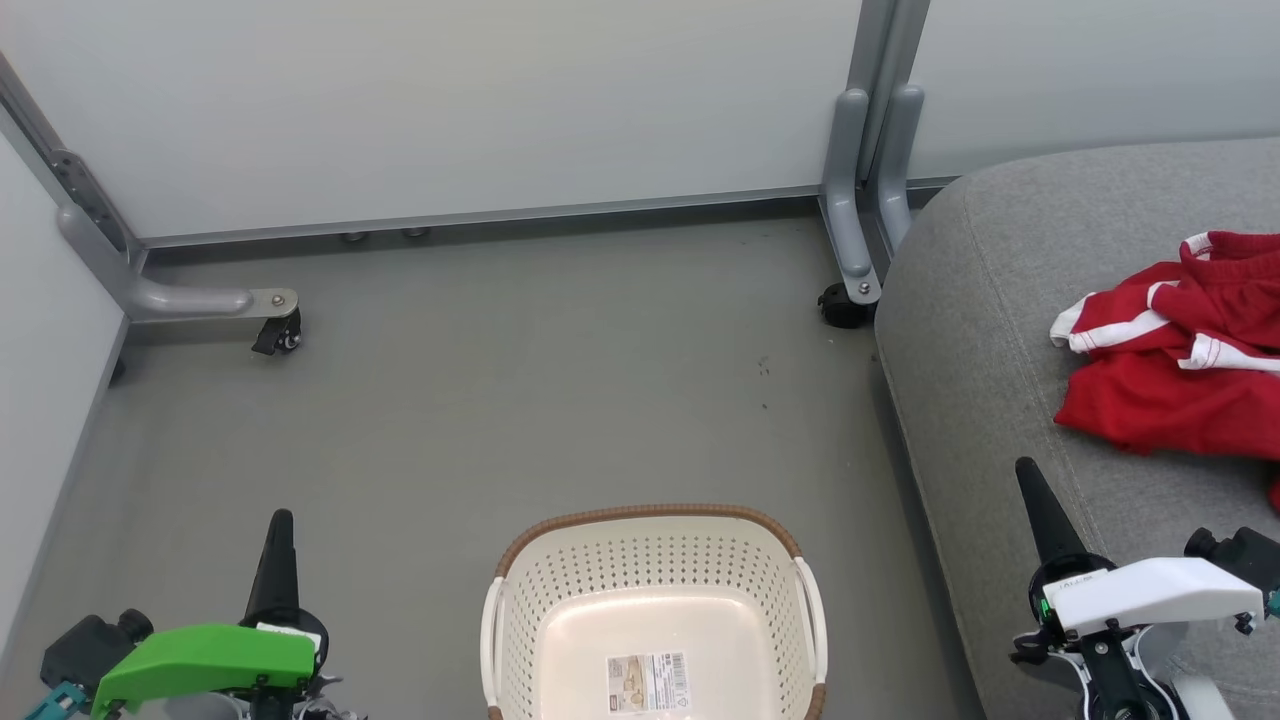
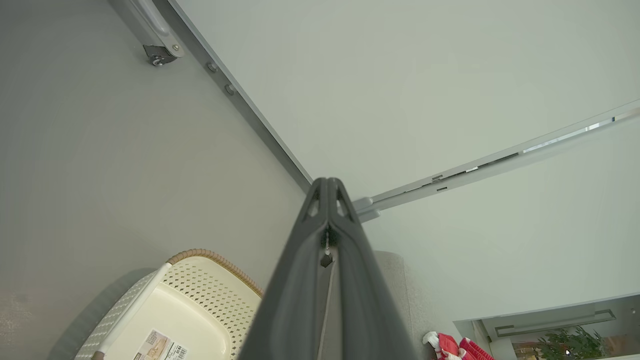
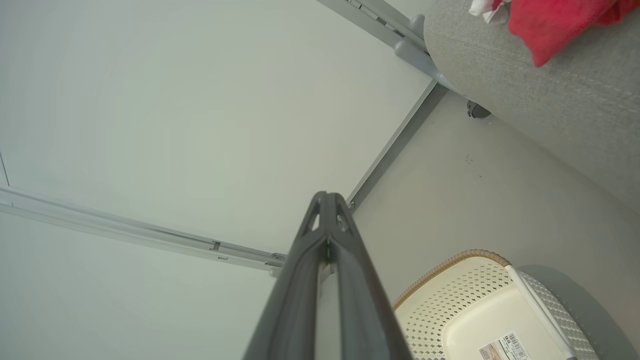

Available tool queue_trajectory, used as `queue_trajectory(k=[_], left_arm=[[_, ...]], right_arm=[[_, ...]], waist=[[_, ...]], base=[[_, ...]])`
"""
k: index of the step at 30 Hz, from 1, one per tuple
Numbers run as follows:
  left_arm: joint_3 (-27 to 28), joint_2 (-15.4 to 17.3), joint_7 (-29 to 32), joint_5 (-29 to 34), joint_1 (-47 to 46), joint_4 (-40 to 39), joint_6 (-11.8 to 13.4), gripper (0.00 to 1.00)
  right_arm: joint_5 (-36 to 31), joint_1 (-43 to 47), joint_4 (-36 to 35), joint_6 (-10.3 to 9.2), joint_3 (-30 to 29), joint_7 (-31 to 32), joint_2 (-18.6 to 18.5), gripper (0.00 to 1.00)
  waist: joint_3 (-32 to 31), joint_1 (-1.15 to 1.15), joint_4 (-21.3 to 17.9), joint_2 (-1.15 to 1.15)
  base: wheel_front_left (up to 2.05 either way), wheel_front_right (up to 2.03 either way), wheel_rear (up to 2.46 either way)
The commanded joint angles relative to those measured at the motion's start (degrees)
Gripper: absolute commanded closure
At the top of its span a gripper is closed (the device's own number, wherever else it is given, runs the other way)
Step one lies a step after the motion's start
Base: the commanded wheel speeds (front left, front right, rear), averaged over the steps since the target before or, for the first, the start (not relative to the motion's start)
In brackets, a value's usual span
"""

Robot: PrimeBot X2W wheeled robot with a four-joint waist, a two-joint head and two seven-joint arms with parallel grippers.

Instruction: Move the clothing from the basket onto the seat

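Looks done, or very nearly. Shows the basket (image 1: 650, 560) standing on the floor (image 1: 500, 400), bare inside down to the paper label (image 1: 647, 682) on its bottom, with no garment on any visible part of it. Cannot vouch for the basket's nearest edge, cut off by the frame in the head view. Finds the clothing (image 1: 1170, 370), red with white trim, heaped on the grey seat (image 1: 980, 330) to the right of the basket and farther away, well apart from it and clear of its rim. Runs off the right edge of the head view, so cannot count the pieces. Leaves, at a guess, nothing more to carry across, or at most a check of the hidden strip of the basket. As for the left fingers (image 1: 278, 560), left of the basket and over the floor: pressed together along their length in the left wrist view, gripping nothing, touching nothing. Same for the right fingers (image 1: 1045, 520), right of the basket, over the seat's near edge and short of the clothing: closed tight tip to tip in the right wrist view, empty, clear of fabric and basket alike.
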Motion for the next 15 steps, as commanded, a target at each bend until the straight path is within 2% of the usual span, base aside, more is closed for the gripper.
queue_trajectory(k=[1, 15], left_arm=[[0.39, 0.16, 0.45, -1.78, -1.67, -0.68, -0.37, 1.00], [1.23, 0.06, 2.42, -9.33, -2.53, -0.71, -0.64, 1.00]], right_arm=[[1.70, -1.52, -0.04, 0.02, -0.26, 0.31, -0.46, 1.00], [9.30, -2.79, 1.56, 0.02, -1.04, 1.40, -0.42, 1.00]], waist=[[-0.01, 0.00, 0.00, 0.00], [-0.12, 0.00, -0.01, 0.00]], base=[[0.00, 0.00, 0.00], [0.00, 0.00, 0.00]])
